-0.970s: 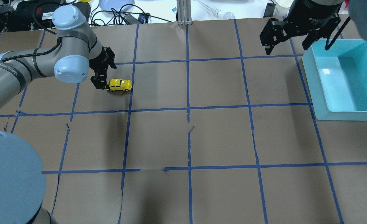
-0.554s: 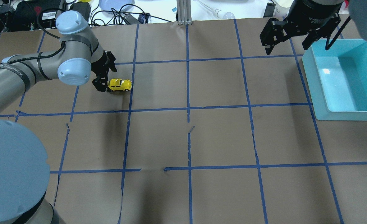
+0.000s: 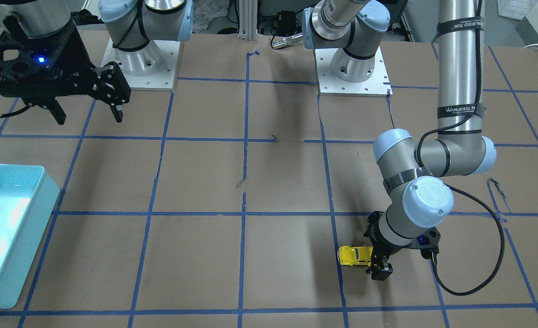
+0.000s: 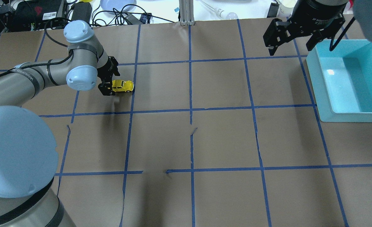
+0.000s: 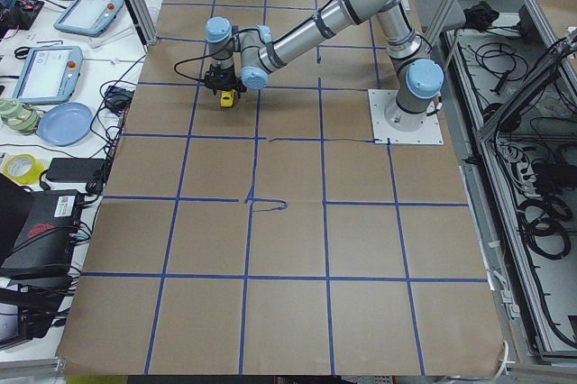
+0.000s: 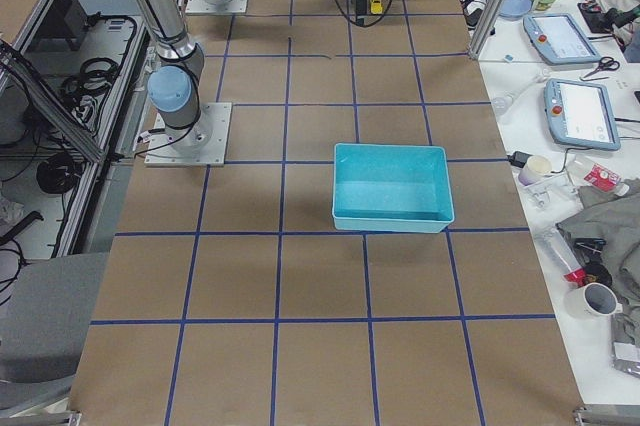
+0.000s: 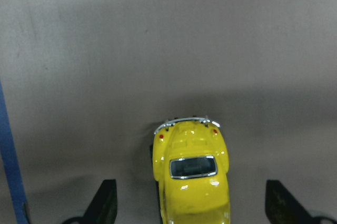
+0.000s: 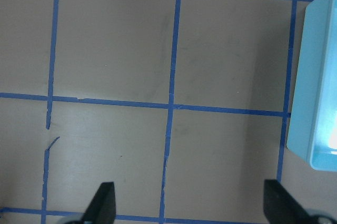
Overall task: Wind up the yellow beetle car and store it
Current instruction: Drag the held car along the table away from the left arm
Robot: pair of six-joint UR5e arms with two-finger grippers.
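Note:
The yellow beetle car (image 4: 123, 85) stands on its wheels on the brown table, left of centre; it also shows in the front view (image 3: 353, 255) and the left side view (image 5: 227, 99). My left gripper (image 4: 110, 82) is low at the car's left end, open. In the left wrist view the car (image 7: 192, 174) sits between the two spread fingertips (image 7: 105, 203), touching neither. My right gripper (image 4: 291, 47) is open and empty, high over the far right, beside the bin.
A light-blue open bin (image 4: 318, 82) stands at the table's right edge, also in the front view (image 3: 45, 200) and right wrist view (image 8: 316, 77). Blue tape lines grid the brown paper. Cables and gear lie beyond the far edge.
My left arm has moved down toward the car, so the open fingers now straddle its end. The car and the right arm have not moved.

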